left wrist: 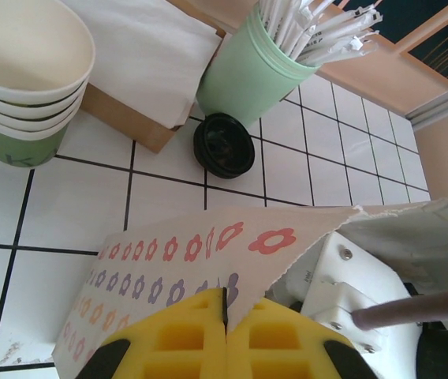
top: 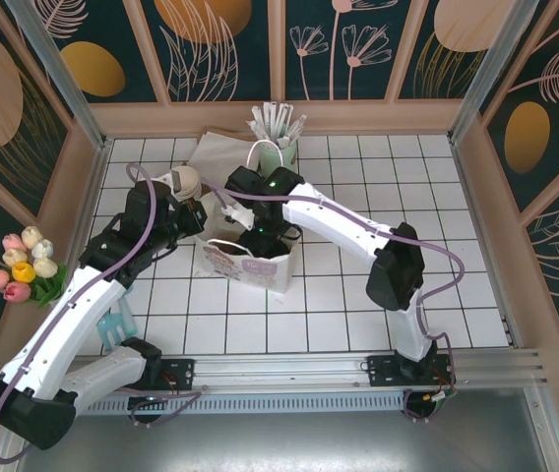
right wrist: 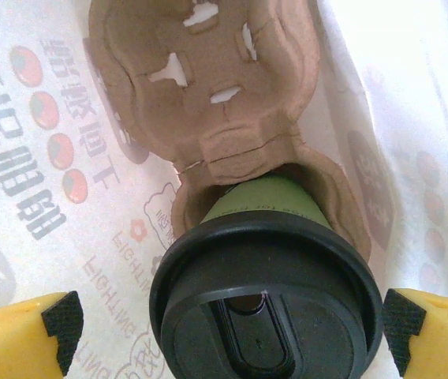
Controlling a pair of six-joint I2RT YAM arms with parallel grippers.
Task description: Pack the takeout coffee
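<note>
The small green-sided paper cup (right wrist: 259, 201) with its round black plastic lid (right wrist: 200, 268) sits in 1 socket of the brown moulded-pulp carrier (right wrist: 200, 95), inside the white flower-printed paper bag (left wrist: 169, 260). The right gripper (right wrist: 232, 328) stands wide open, 1 pad either side of the lid. The left gripper (left wrist: 225, 320) is closed, pinching the bag's rim. The cup likely handles light and crushable, its lid slick; grip gently at the stiffer rim under the lid.

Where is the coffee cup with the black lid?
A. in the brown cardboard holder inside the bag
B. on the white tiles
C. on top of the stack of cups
A: the lidded cup sits in a pocket of the brown cardboard holder, with the bag around it.
</note>
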